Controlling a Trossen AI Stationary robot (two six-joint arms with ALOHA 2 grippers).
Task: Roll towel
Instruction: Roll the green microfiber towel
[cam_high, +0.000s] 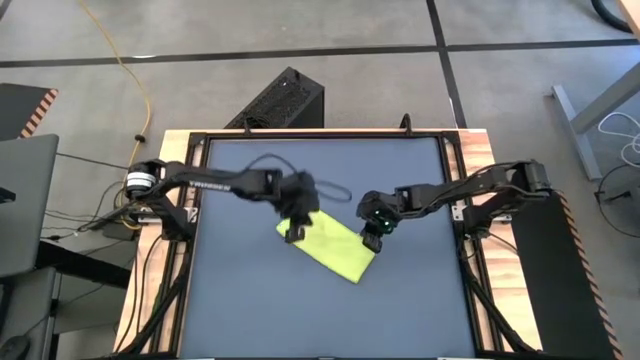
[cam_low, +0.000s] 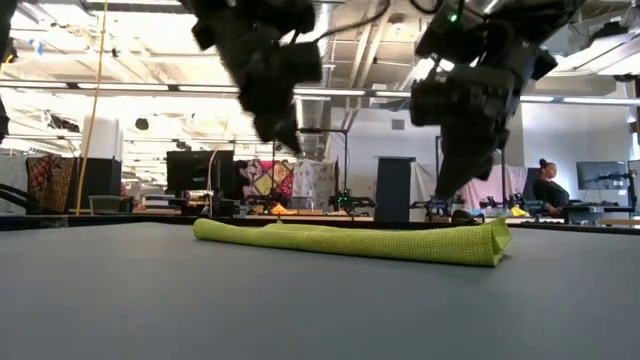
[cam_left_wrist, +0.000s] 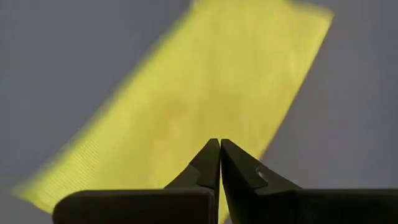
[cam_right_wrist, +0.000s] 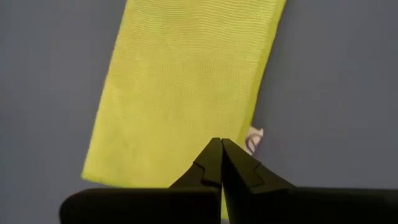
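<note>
My left fingers (cam_high: 293, 234) and right fingers (cam_high: 372, 240) are pressed together, empty, above the towel's two ends. It lies folded flat — I should open, pinch one short end and turn evenly.

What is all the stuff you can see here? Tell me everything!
towel: one, lime yellow-green, folded flat in a strip, middle of the table
table: one, dark blue-grey top, under both arms
black box: one, on the floor behind the table
yellow cable: one, on the floor, far left
person: one, seated in the room beyond the table
left gripper: one, dark, shut, above the towel's left end
right gripper: one, dark, shut, above the towel's right end
</note>
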